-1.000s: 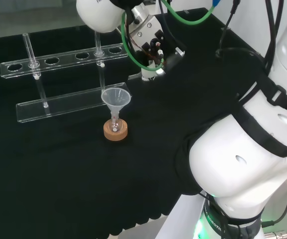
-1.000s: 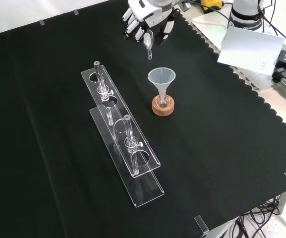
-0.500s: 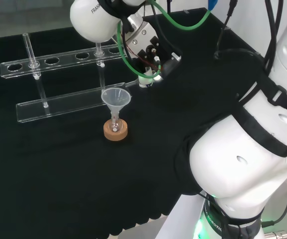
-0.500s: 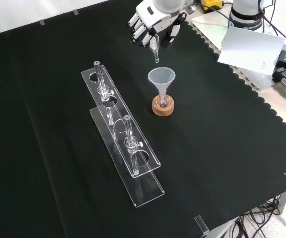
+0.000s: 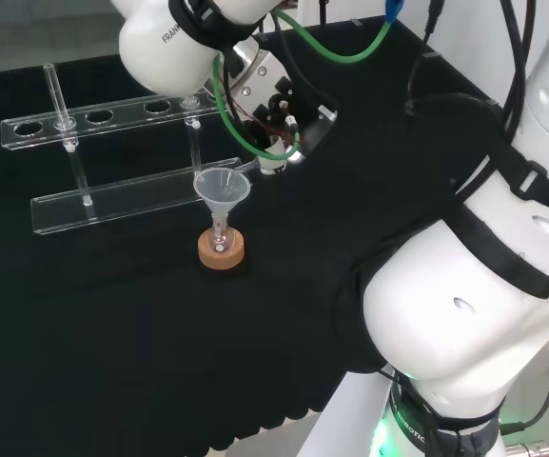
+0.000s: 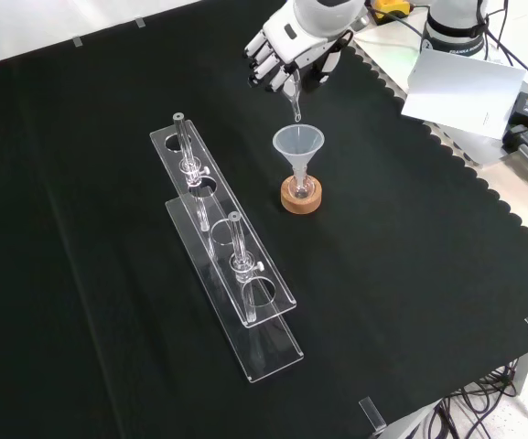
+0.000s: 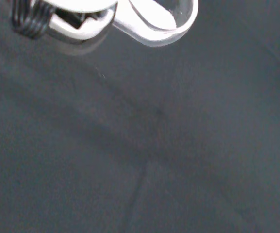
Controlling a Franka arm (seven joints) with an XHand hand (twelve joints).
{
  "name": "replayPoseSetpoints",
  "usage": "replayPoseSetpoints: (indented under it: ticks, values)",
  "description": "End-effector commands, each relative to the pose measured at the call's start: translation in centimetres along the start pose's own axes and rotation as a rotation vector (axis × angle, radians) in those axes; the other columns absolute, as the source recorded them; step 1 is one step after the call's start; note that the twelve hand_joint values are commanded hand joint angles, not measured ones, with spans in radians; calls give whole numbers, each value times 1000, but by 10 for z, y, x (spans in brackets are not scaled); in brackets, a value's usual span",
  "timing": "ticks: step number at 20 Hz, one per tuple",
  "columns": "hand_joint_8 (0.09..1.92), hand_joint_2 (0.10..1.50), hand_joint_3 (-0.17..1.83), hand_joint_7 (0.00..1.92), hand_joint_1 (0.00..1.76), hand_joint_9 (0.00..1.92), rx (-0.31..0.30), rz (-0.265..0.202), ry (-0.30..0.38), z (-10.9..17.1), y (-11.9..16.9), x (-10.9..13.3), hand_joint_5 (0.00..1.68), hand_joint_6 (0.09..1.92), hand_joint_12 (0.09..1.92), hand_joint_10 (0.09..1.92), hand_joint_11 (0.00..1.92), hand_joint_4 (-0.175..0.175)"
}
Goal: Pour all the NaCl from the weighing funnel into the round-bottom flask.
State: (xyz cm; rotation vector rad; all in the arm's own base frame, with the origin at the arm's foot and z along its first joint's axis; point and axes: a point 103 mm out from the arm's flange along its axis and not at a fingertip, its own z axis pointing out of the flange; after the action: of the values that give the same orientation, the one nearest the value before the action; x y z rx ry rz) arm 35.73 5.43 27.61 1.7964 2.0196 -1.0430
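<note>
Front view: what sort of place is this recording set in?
Most likely a chemistry lab bench: a clear funnel sits in a small flask on a cork ring, beside a clear two-tier rack, on black cloth.

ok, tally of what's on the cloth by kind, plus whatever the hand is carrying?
Clear acrylic rack: 1
Clear conical funnel: 1
Small round-bottom flask: 1
Cork ring stand: 1
Clear weighing funnel in the hand: 1
Total: 5
</note>
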Motion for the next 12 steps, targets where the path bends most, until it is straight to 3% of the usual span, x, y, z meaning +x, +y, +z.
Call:
replayPoseSetpoints:
  ticks: [1, 12]
  values:
    - [628, 694, 661, 602, 1092, 948, 8, -7, -31, -1, 4, 6, 1183, 836, 1098, 352, 727, 175]
    - [627, 693, 662, 593, 1092, 944, 6, -19, -60, -4, 14, 6, 1184, 834, 1097, 348, 726, 175]
